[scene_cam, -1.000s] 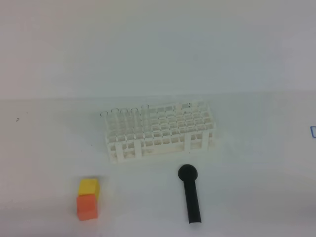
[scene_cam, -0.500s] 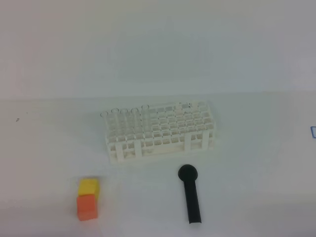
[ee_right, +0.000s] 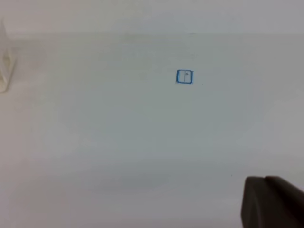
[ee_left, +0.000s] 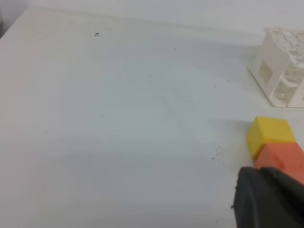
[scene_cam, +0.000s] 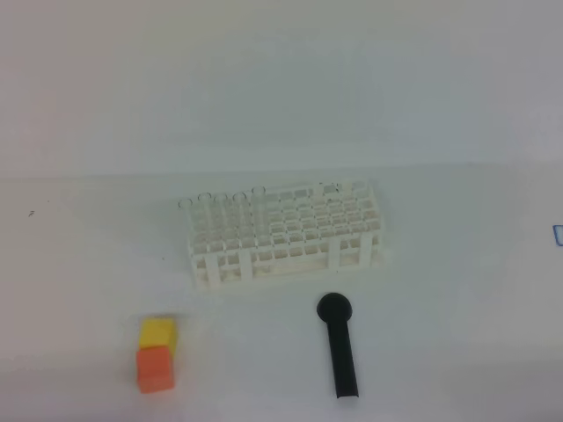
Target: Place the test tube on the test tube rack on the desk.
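Observation:
The white test tube rack (scene_cam: 286, 233) stands mid-desk, and its corner shows in the left wrist view (ee_left: 282, 66). Several clear test tubes (scene_cam: 239, 211) stand upright in its rear left holes, their rims showing. The white desk (scene_cam: 88, 264) has a few dark specks. Neither gripper appears in the exterior view. In the left wrist view my left gripper (ee_left: 267, 190) is a dark shape at the bottom right corner, jaws together and empty, just in front of the cubes. My right gripper (ee_right: 270, 199) shows the same way over bare desk, holding nothing.
A black round-headed stick (scene_cam: 339, 347) lies in front of the rack. A yellow cube (scene_cam: 157, 333) and an orange cube (scene_cam: 155, 367) sit touching at the front left. A small blue square mark (ee_right: 184, 77) is on the desk to the right.

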### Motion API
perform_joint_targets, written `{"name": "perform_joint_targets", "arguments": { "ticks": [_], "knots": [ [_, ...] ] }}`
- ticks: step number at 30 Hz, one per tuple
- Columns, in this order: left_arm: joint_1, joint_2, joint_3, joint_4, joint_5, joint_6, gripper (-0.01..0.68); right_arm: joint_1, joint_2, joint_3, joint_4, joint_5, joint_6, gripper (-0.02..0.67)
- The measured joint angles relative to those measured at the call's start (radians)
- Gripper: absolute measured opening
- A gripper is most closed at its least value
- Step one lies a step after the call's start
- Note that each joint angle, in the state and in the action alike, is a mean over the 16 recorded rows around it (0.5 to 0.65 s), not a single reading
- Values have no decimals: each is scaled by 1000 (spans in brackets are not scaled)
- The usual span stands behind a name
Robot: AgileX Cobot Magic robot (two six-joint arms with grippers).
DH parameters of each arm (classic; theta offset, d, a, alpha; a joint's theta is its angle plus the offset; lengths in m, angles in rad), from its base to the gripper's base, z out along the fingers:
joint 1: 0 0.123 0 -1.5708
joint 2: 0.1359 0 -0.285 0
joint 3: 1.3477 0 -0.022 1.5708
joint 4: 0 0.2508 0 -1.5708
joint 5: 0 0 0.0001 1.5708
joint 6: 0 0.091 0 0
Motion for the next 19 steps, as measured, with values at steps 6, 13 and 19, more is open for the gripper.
{"name": "perform_joint_targets", "arguments": {
  "ticks": [6, 13, 19],
  "knots": [
    [0, 0, 0, 0, 0, 0, -1, 0, 0, 0, 0, 1, -4, -1],
    [0, 0, 0, 0, 0, 0, -1, 0, 0, 0, 0, 1, -5, -1],
    [0, 0, 0, 0, 0, 0, -1, 0, 0, 0, 0, 1, -5, -1]
  ]
}}
